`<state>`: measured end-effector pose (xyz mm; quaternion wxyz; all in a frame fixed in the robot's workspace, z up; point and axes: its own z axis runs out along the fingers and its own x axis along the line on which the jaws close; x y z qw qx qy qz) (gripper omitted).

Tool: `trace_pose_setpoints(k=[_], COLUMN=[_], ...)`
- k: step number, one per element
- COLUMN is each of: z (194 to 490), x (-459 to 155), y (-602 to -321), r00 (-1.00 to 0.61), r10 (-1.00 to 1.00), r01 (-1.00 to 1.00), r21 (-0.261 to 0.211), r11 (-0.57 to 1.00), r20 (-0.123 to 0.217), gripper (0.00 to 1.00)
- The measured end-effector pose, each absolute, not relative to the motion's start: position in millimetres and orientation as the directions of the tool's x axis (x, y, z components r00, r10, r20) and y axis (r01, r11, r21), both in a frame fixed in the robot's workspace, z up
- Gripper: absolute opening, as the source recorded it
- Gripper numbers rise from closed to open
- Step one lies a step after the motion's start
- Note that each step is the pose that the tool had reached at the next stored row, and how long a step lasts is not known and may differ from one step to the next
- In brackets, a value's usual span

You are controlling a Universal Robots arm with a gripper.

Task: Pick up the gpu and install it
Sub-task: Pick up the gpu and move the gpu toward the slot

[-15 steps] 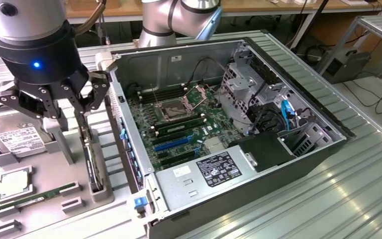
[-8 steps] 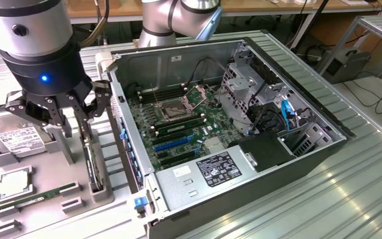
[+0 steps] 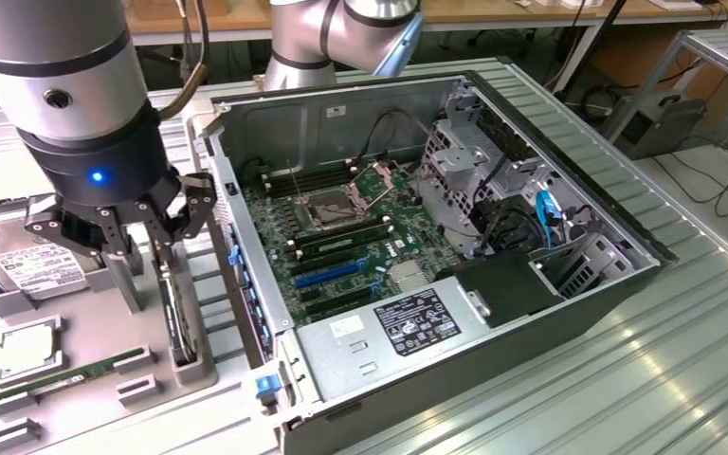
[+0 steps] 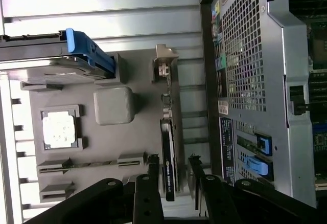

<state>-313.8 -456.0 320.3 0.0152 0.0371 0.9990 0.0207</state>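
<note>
Jaws apart, black fingers either side of thin flat black gpu, upright on edge in matte grey moulded tray, lower left of exterior view; ribbed metal bench.

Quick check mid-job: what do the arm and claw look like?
The arm is a silver-grey tube ending in a black wrist collar with a small blue light. The claw is black, built of bolted linkage bars.

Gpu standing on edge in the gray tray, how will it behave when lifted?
The gpu looks like a thin rigid board, so probably stiff, not floppy. Standing on its narrow edge in the gray tray, it could tip if nudged sideways.
</note>
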Motion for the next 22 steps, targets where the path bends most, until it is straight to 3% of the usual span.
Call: trace_pose_setpoints(k=[22], z=[265.5], x=[-313.8], y=[-452.0], r00=[-0.997], r10=[0.075], r01=[0.073], r21=[0.042], r11=[0.996], r20=[-0.029], gripper=[0.36])
